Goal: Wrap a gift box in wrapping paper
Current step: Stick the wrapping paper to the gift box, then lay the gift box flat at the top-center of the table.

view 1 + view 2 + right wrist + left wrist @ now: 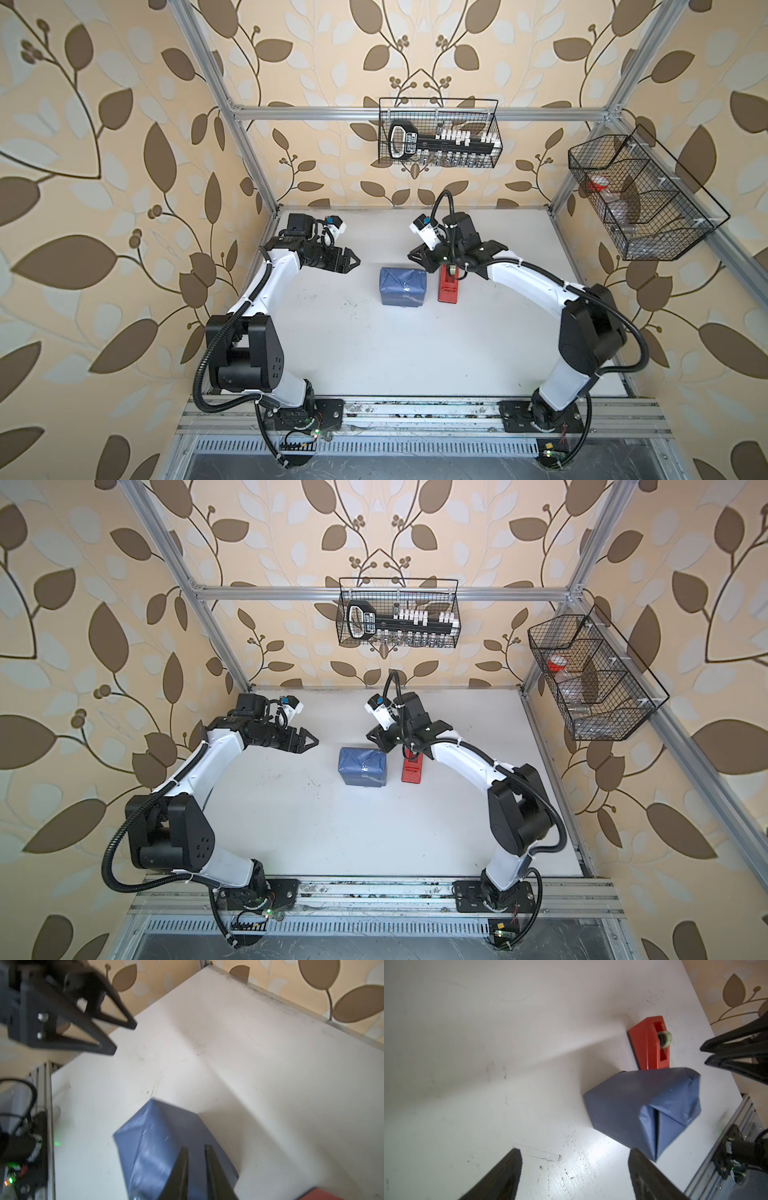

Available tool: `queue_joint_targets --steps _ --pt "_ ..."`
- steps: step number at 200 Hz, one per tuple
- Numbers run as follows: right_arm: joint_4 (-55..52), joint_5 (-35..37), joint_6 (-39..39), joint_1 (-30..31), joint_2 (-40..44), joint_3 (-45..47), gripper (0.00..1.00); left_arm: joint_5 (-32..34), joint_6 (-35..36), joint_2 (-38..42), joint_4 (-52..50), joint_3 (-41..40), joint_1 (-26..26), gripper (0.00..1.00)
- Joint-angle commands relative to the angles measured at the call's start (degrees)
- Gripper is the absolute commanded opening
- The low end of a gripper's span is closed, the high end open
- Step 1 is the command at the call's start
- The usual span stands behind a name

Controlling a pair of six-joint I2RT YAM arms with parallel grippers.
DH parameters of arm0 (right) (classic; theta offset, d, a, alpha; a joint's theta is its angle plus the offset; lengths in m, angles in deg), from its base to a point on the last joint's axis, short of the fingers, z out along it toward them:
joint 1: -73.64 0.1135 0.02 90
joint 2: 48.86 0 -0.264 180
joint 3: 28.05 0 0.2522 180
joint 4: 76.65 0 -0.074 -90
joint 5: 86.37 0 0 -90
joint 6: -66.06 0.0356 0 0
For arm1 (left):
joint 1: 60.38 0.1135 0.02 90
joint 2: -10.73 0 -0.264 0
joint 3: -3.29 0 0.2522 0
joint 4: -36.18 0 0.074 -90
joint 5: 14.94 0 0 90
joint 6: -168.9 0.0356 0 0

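my left pincer (354, 262): wide open, nothing in it. It hangs in the air off the left side of the parcel, well clear of it, tips pointing toward it.

my right pincer (196, 1147): only cracked open, a thin slit between the fingers (180, 1169) and nothing caught in there. It sits above the far right corner of the parcel and the far end of the dispenser. The left wrist view shows air between it and the paper, so no contact.

gift box (402, 286): flat on the white tabletop (374, 353), toward the back and roughly in the middle, between my two pincers. It's fully covered, so none of the box's own surface shows.

wrapping paper (623, 1105): dark slate-blue face outward, wrapped all the way round. The top is closed with folded flaps that meet at a seam. The top is a bit creased, with some shiny glints on it, and I honestly can't tell what those are.

tape dispenser (448, 289): red, lying just beside the parcel on my right, long side parallel to it, with a thin strip of tabletop between them. A pale greenish tape roll (665, 1038) sits in its slot.

wire baskets: one hangs on the back rail (438, 133) and another on the right-hand rail (640, 199), both off the tabletop, with stuff inside that's too small to make out.
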Motion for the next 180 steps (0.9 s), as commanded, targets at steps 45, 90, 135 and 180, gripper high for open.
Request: queue_joint_targets --steps 45,90,135,180 --pt "5.12 4.85 -4.40 -0.72 20.08 21.16 0.42 7.83 50.12 1.97 -16.59 7.47 -15.69 0.99" --pt "7.24 6.15 -3.79 -1.58 25.76 28.93 0.53 28.70 47.14 3.12 2.67 -3.05 -27.67 0.99" --pt "4.76 8.47 -3.67 -2.14 30.97 32.60 0.58 34.87 44.62 -0.27 14.38 -3.92 -31.39 0.99" --pt "3.25 9.09 -3.32 -3.91 35.97 35.65 0.60 36.58 42.78 -5.15 17.77 0.08 -32.33 0.99"
